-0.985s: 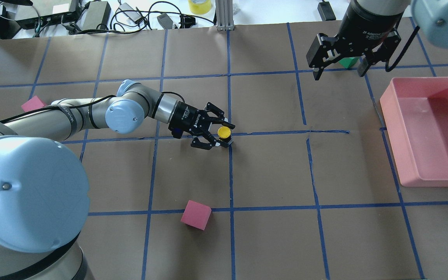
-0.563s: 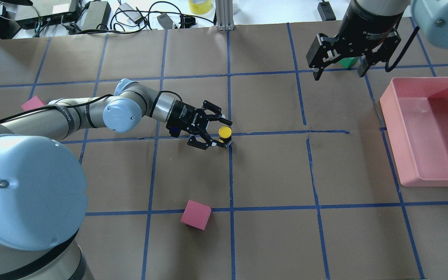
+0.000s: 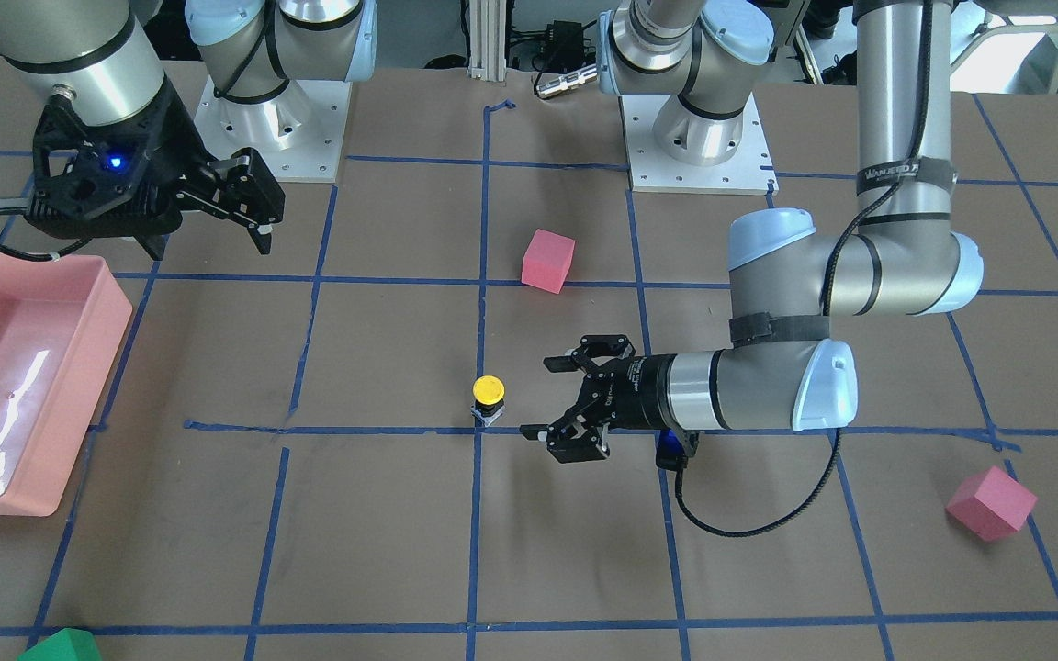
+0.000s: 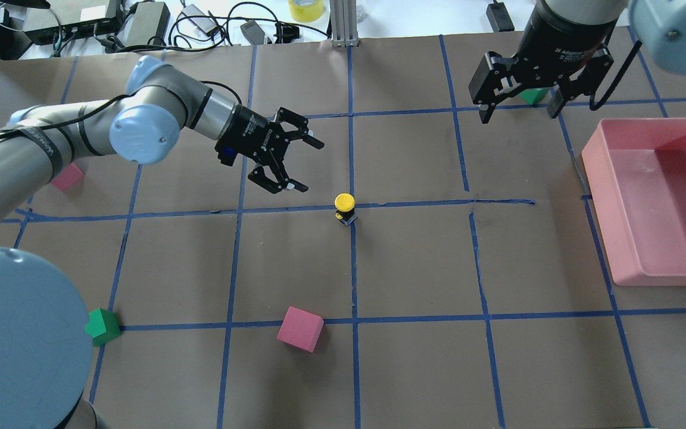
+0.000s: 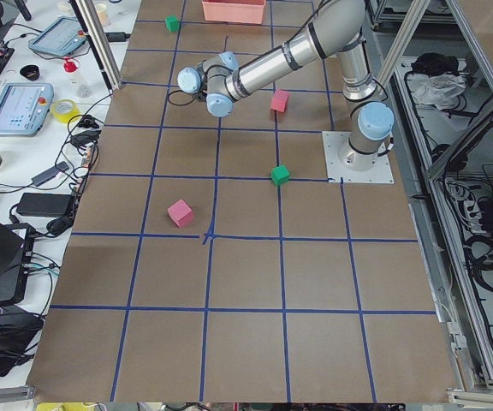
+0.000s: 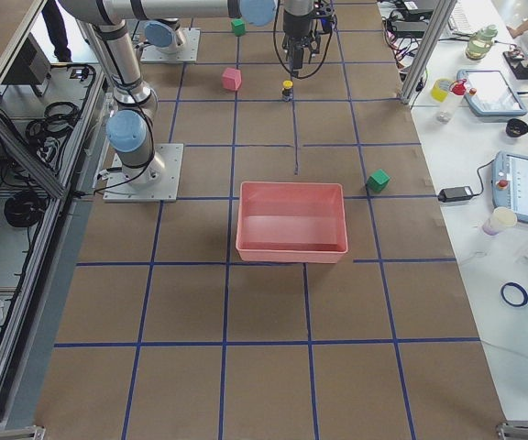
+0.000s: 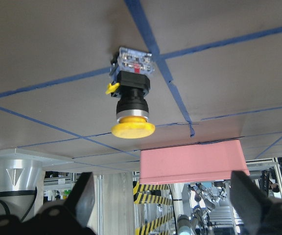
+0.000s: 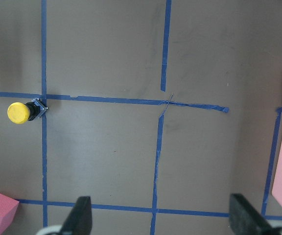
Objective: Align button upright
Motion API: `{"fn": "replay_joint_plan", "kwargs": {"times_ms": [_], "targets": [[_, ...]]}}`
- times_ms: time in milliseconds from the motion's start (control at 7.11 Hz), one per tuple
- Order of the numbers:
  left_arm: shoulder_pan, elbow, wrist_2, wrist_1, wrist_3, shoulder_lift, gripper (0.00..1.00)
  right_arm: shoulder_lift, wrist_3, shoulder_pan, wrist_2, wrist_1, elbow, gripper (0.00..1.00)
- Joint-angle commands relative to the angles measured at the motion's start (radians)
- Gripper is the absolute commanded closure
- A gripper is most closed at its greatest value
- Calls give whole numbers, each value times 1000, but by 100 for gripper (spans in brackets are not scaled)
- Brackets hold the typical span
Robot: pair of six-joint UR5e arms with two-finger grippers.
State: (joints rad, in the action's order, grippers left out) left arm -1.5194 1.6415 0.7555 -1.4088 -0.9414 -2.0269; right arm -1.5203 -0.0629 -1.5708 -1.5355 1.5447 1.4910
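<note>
At the overhead frame's centre, on a blue tape crossing, sits the small push-button [image 4: 344, 206] with yellow mushroom cap, black barrel and silvery base. I judge it light, rigid and top-heavy; I'd pinch the black barrel. It stands upright, cap uppermost. My black 2-finger left gripper [image 4: 310, 167] hangs spread and empty up-left of it; the right gripper [image 4: 519, 113] gapes at upper right.

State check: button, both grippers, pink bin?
button: upright, yellow cap up, standing free on the tape crossing
left gripper: open, holding nothing, apart from the button
right gripper: open, holding nothing
pink bin: open side up on the table
</note>
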Motion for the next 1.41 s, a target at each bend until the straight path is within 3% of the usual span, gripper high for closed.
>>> {"fn": "replay_joint_plan", "kwargs": {"times_ms": [0,141,281,422,563,985,1267], "targets": [[14,-31,230,7,213,94,0,0,0,0,0,0,0,0],[33,-34,387,7,340,141,0,0,0,0,0,0,0,0],[33,-45,563,-2,604,184,0,0,0,0,0,0,0,0],[38,-64,697,-4,707,230,0,0,0,0,0,0,0,0],[32,-92,720,-9,798,270,0,0,0,0,0,0,0,0],[33,-106,726,-25,814,401,0,0,0,0,0,0,0,0],[36,-86,798,-21,829,412,0,0,0,0,0,0,0,0]]}}
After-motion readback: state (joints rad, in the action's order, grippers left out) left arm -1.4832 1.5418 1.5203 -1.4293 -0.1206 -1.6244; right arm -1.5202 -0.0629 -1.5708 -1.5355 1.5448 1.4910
